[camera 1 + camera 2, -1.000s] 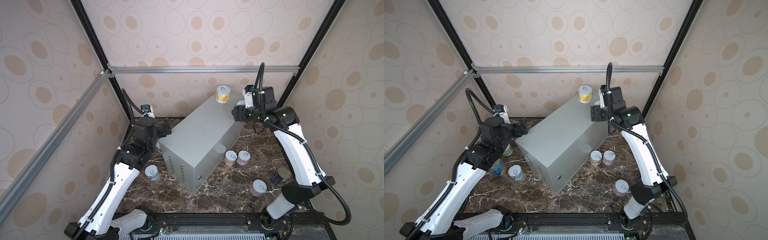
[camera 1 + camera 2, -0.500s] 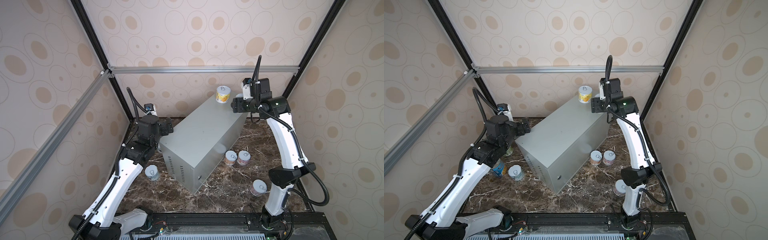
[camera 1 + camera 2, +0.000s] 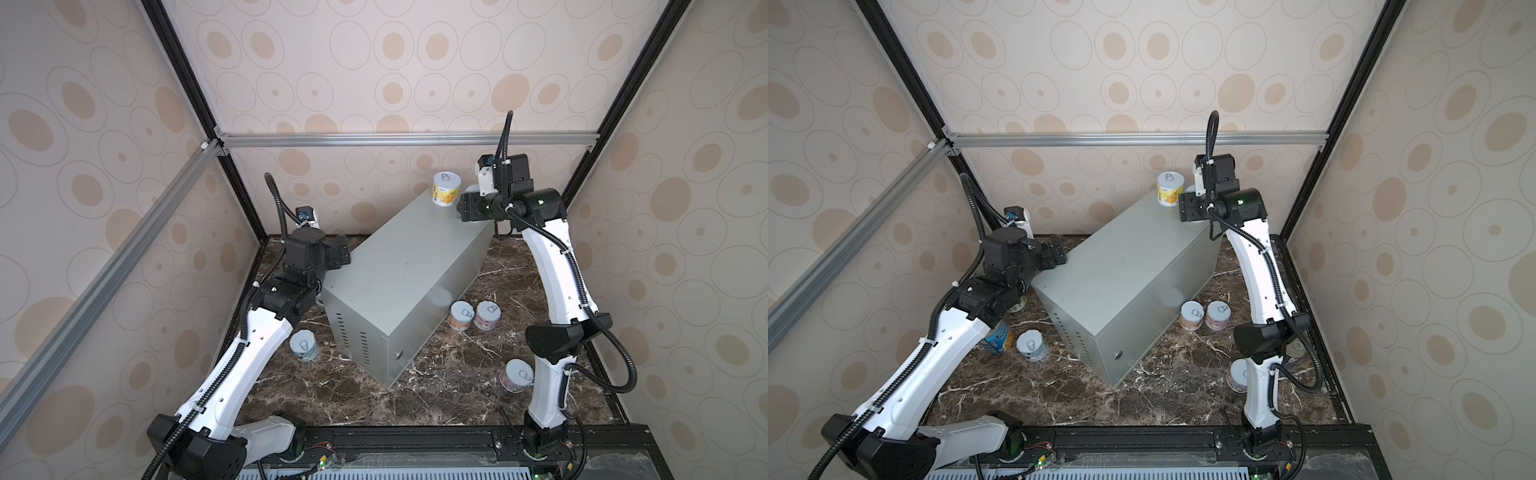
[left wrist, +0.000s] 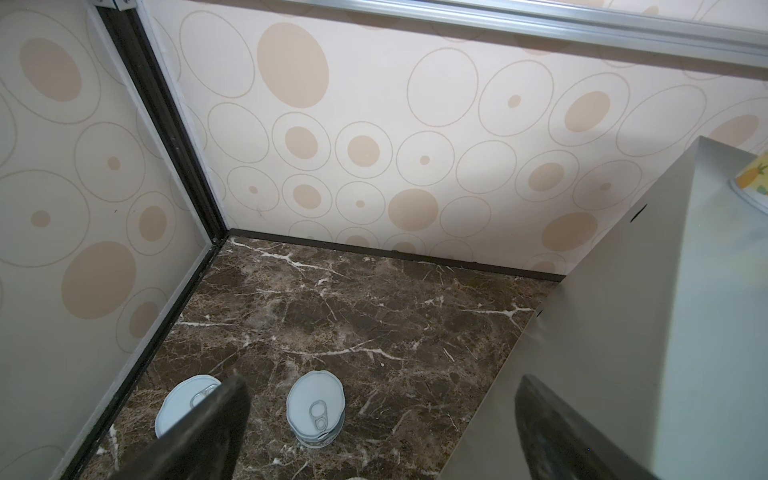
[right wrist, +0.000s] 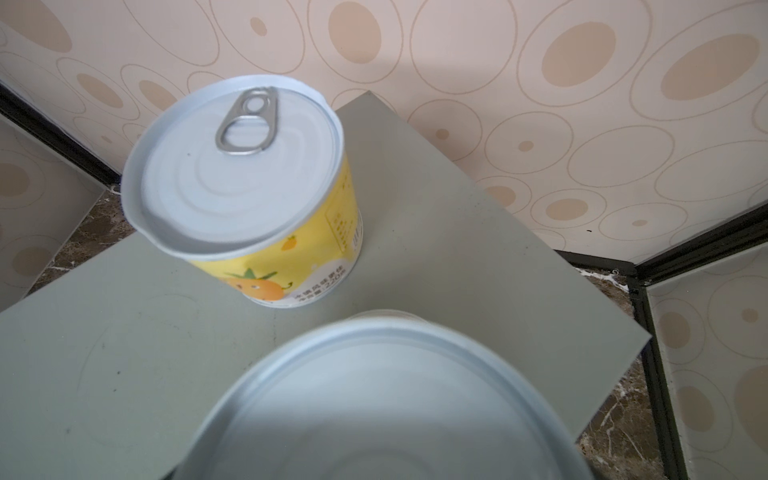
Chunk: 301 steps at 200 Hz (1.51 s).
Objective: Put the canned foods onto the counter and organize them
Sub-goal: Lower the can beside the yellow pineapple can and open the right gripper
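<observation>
While a yellow can [image 3: 446, 189] with a sealed pull-tab lid is stood upright at the far end of the grey sheet-metal worktop [image 3: 399, 274], a second can [image 5: 395, 407] is gripped just beside it, over the far right corner, by the right end effector [image 3: 465, 199], which is pinched onto its sides. Whether its base is touching the metal cannot be told. Only its pale lid, large and blurred, is shown in the right wrist view; the fingers are hidden.

On the marble surface [image 3: 436, 399], a pair of short cans [image 3: 461, 315] is set side by side just beside the worktop's right long side. A pink can [image 3: 516, 375] is stood by the right arm's base, and a pale blue can [image 3: 304, 345] is stood near the vented end. A tall blue can [image 3: 998, 338] under the left forearm and a dark can [image 3: 1298, 349] behind the right arm are caught in a top view, each partly covered. Two more cans [image 4: 316, 409] on the marble are shown from above in the left wrist view, one partly covered by a finger [image 4: 208, 428].

The right arm is raised steeply from the front rail and bent at the wrist. The left arm is folded at the elbow, and the left end effector [image 3: 343, 253] is spread wide at the worktop's left long edge.
</observation>
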Available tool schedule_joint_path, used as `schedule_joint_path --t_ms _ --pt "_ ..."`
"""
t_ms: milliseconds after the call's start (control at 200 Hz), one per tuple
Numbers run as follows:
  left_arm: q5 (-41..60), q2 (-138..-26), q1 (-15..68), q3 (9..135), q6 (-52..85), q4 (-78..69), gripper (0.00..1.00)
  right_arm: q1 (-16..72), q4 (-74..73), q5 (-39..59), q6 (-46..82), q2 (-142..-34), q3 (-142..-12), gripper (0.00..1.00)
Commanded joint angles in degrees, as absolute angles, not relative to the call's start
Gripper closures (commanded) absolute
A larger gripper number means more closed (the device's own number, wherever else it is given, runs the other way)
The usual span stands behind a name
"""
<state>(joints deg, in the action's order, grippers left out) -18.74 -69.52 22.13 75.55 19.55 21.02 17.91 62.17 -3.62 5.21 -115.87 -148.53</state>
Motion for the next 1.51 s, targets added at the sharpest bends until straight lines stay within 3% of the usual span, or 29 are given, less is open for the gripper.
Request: schedule_joint_path --t_ms 0,380,960,1500 --pt "-18.94 -69.96 22.10 78.31 19.52 19.61 0.01 17.49 61.79 -3.82 3.71 -117.23 -150.85 0.32" --pt "-19.05 -70.29 22.09 77.71 19.69 19.34 0.00 16.88 61.70 -4.15 2.53 -119.10 -151.43 0.16" --pt "-18.70 -70.91 22.13 78.31 20.48 19.78 0.01 14.80 61.36 -2.68 2.24 -122.19 -154.25 0.18" --pt "-19.50 -69.31 22.10 79.54 20.74 22.19 0.01 14.75 60.05 -0.69 2.24 -118.57 -152.12 0.03"
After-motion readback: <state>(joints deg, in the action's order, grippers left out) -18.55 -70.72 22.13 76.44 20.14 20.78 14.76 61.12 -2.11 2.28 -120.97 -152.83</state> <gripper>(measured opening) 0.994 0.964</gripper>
